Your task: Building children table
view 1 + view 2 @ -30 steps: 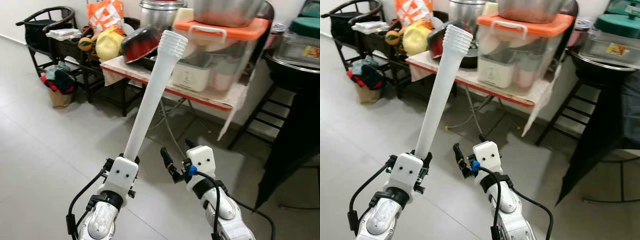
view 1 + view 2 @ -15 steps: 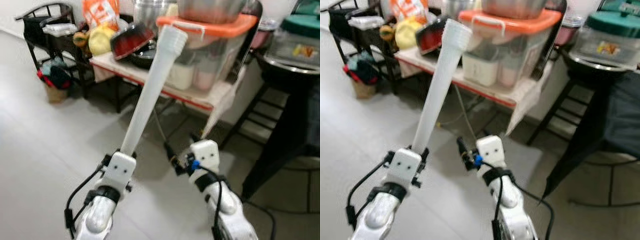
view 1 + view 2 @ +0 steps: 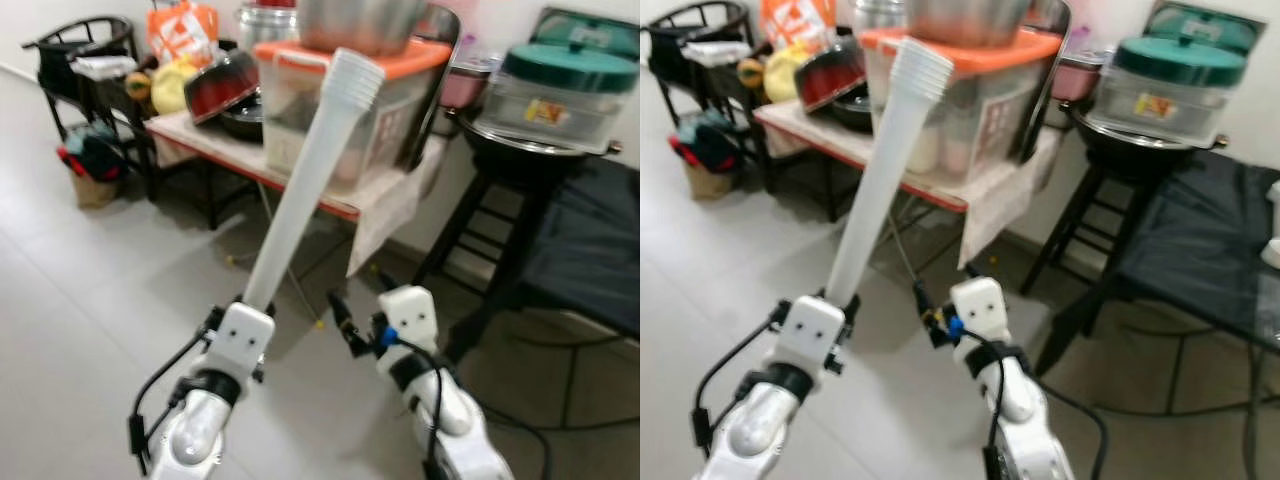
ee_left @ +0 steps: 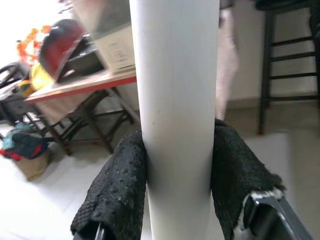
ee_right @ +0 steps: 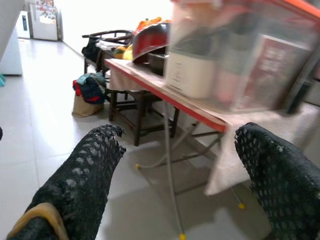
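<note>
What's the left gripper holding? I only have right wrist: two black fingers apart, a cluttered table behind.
Observer: The left gripper is shut on a long white table leg, clamped near its lower end.
Operator: Which way does the leg point?
Observer: Up and forward, tilted toward the robot's right; its ribbed end shows in front of the orange-lidded bin.
Operator: Where's the right gripper relative to it?
Observer: The right gripper is beside the left one, open, holding nothing, apart from the leg.
</note>
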Controlling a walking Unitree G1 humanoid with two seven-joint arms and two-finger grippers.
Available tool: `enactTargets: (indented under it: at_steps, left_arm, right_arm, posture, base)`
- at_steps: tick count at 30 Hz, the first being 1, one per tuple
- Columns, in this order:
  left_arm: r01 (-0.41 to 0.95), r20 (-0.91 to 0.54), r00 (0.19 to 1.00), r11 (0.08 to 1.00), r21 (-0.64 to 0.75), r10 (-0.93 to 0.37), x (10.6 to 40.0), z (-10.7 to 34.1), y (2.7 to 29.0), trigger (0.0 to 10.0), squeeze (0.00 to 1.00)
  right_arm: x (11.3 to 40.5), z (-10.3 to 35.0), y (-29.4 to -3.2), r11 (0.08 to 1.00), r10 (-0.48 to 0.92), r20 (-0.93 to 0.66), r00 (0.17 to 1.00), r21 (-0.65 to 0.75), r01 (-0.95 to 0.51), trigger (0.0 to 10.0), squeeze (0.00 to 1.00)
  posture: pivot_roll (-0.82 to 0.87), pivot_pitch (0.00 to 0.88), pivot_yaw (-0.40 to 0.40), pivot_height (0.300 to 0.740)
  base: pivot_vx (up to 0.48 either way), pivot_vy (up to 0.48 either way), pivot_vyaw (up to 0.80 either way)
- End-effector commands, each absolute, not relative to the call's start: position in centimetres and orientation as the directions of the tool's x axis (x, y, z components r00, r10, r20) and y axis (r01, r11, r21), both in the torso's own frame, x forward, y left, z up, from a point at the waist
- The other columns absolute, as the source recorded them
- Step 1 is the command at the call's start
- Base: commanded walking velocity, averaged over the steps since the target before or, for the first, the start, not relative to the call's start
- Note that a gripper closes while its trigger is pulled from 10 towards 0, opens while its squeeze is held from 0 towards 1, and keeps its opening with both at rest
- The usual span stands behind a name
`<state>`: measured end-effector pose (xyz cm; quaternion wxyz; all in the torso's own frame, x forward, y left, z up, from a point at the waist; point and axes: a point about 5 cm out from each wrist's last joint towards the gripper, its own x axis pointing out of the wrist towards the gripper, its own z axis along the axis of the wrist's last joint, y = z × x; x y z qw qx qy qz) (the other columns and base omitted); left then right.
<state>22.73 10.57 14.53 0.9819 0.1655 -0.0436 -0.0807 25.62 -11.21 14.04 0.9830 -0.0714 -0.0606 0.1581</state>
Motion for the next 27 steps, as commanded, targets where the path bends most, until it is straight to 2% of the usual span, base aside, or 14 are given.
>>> enactTargets:
  at_steps: [1,27]
  left_arm:
    - [0.159,0.075,0.978,0.932,0.327,-0.193,22.72,14.8,10.15,10.0,0.0]
    - [0.183,0.093,0.97,0.927,0.327,-0.225,23.13,15.19,9.51,10.0,0.0]
  right_arm:
    - [25.63,13.97,-11.53,0.943,0.31,0.096,0.946,-0.16,-0.293,10.0,0.0]
    - [25.98,14.05,-11.76,0.947,0.295,0.112,0.949,-0.171,-0.274,10.0,0.0]
  posture:
    - [0.06,0.005,-0.034,0.74]
    - [0.06,0.006,-0.034,0.74]
  base:
    - [0.0,-0.48,0.0]
    - [0.0,-0.479,0.0]
